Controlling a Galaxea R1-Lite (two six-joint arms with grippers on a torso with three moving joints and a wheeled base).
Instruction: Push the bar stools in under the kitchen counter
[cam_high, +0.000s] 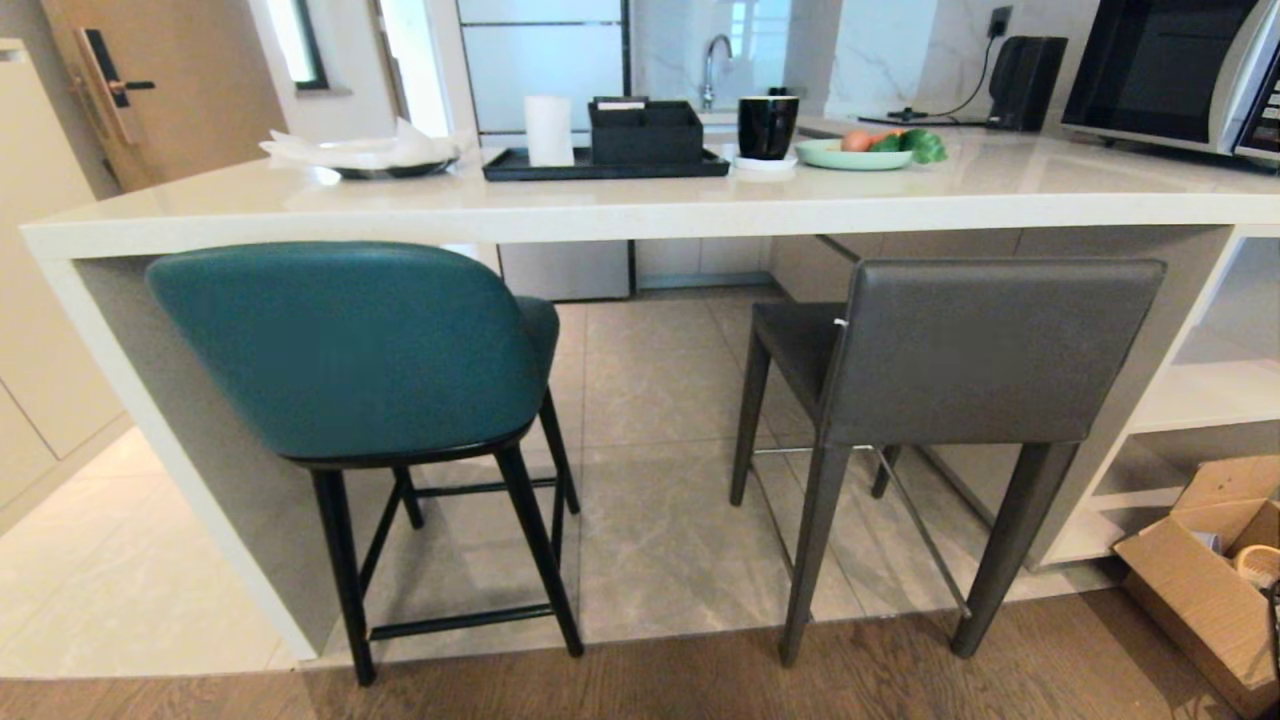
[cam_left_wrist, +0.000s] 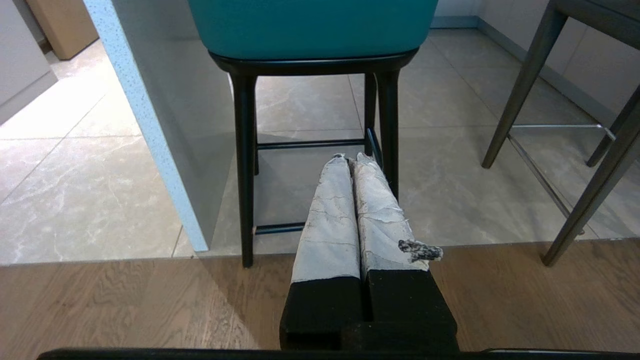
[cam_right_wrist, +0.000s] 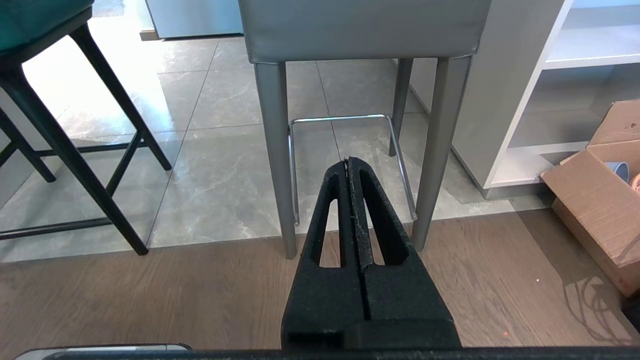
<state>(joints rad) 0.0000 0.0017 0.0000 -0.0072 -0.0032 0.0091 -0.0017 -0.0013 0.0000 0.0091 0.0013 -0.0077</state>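
Observation:
Two bar stools stand at the kitchen counter (cam_high: 640, 205), backs toward me. The teal bar stool (cam_high: 345, 345) with thin black legs is on the left, beside the counter's white side panel (cam_high: 170, 420). The dark grey square-backed bar stool (cam_high: 985, 350) is on the right, its rear legs on the wood floor. My left gripper (cam_left_wrist: 350, 157) is shut and empty, low before the teal stool (cam_left_wrist: 312, 27), clear of it. My right gripper (cam_right_wrist: 347, 161) is shut and empty, low before the grey stool (cam_right_wrist: 360, 27), also not touching. Neither arm shows in the head view.
On the counter stand a black tray (cam_high: 605, 165) with a box and a white cup, a black mug (cam_high: 768, 125), a plate of vegetables (cam_high: 855, 152) and a microwave (cam_high: 1170, 70). Open white shelves (cam_high: 1200, 390) close the right end. An open cardboard box (cam_high: 1215, 575) sits on the floor at right.

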